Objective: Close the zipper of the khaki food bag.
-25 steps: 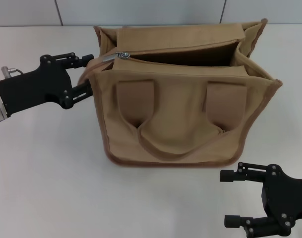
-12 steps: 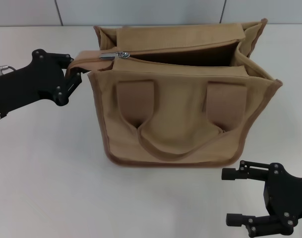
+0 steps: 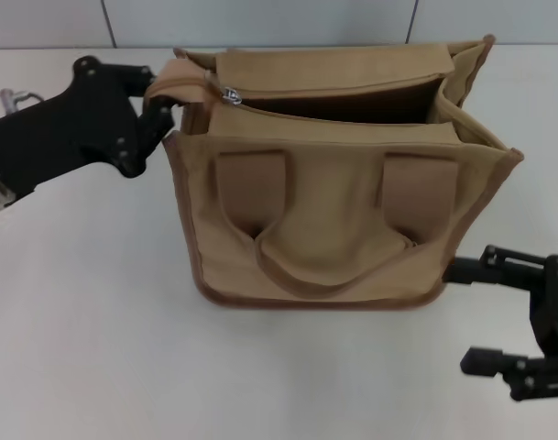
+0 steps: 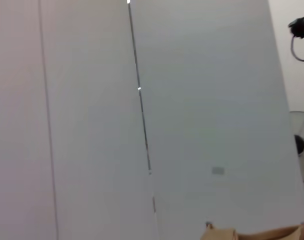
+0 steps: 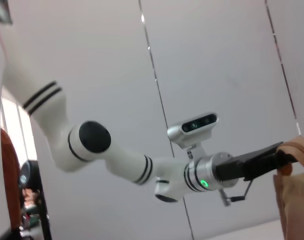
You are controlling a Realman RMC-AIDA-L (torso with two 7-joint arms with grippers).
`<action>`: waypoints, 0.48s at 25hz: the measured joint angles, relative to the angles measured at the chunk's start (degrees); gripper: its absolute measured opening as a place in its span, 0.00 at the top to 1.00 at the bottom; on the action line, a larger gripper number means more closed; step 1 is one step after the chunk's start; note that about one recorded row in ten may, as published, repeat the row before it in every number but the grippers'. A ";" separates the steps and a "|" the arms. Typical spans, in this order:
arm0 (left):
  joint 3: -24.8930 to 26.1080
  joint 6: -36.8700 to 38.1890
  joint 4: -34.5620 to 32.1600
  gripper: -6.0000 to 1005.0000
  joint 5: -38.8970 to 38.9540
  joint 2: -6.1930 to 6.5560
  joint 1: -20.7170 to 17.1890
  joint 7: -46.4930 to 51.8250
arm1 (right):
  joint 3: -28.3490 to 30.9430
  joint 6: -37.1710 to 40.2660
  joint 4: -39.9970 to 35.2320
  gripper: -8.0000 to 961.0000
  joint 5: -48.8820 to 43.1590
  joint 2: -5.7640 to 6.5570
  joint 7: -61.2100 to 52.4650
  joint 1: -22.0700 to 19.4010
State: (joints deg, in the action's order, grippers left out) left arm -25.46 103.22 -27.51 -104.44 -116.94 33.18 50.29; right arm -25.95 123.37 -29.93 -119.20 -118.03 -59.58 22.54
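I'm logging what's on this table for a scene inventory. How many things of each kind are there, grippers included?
Tan canvas food bags with brown piping: 1
Silver metal zipper sliders: 1
Black robot grippers: 2, the left gripper shut on the bag's end tab, the right gripper open near the bag's lower corner
Total: 4

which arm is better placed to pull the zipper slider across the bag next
Right, likely. The left gripper is shut on the khaki food bag's end flap beside the slider, bracing it. The right gripper is open and free near the bag's front corner, though it must reach over to the slider.
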 joint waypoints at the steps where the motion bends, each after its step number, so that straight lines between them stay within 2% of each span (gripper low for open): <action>1: -0.01 0.26 -0.25 1.00 0.00 -0.33 0.97 0.00 | 0.47 0.44 0.01 0.15 0.41 0.36 -3.25 1.26; 4: -0.11 0.80 -0.81 1.00 0.00 -0.81 1.81 0.01 | 0.61 0.73 0.05 0.15 1.88 0.71 -7.53 2.49; 6: -0.83 1.32 -1.41 0.99 -0.01 -1.26 2.43 -0.03 | 0.60 0.83 -0.30 0.15 4.98 1.14 -14.46 4.22; 7: -1.35 1.41 -1.48 0.99 -0.01 -1.31 2.62 -0.27 | 0.50 0.84 -0.64 0.15 6.73 1.56 -19.39 5.36; 12: -1.42 1.40 -1.49 0.99 -0.01 -1.33 2.49 -0.57 | 0.67 0.67 -0.85 0.15 8.25 2.42 -25.16 7.04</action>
State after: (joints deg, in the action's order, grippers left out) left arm -26.88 104.62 -29.00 -104.44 -118.27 35.67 49.72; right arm -25.28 124.04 -30.78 -110.95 -115.61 -84.74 29.58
